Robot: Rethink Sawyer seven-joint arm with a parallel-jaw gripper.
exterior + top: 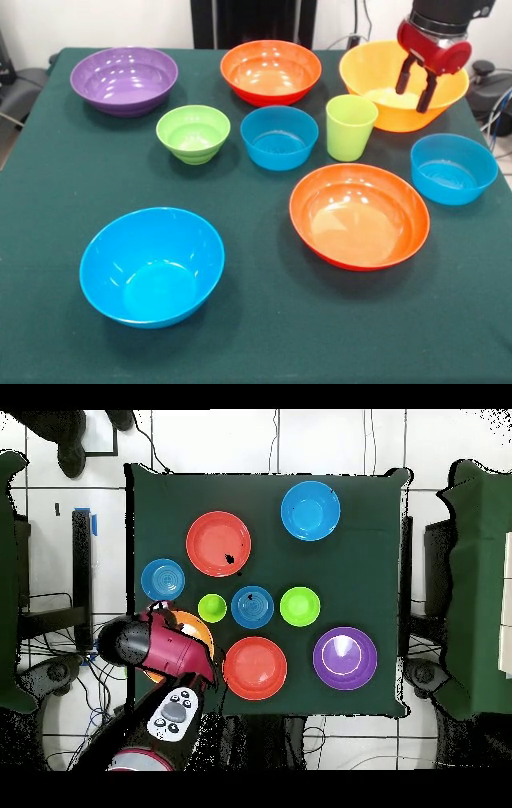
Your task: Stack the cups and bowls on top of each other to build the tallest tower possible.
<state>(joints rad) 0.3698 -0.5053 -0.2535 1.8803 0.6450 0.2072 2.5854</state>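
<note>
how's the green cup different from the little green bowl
The green cup is taller than wide with nearly straight tapered sides; the green bowl is wider than tall, flaring from a narrow foot. The cup stands right of the middle blue bowl, the green bowl left of it. Both are lime green, upright and empty.

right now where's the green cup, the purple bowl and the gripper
green cup [350, 128], front view, on its outer side wall
purple bowl [124, 78], front view, on its inner floor
gripper [418, 88], front view, midway between its fingertips

Seen from the front, the cup [350, 126] stands on the table [264, 336] between two small bowls [279, 137] [453, 168], just before a big bowl [392, 100]
</note>
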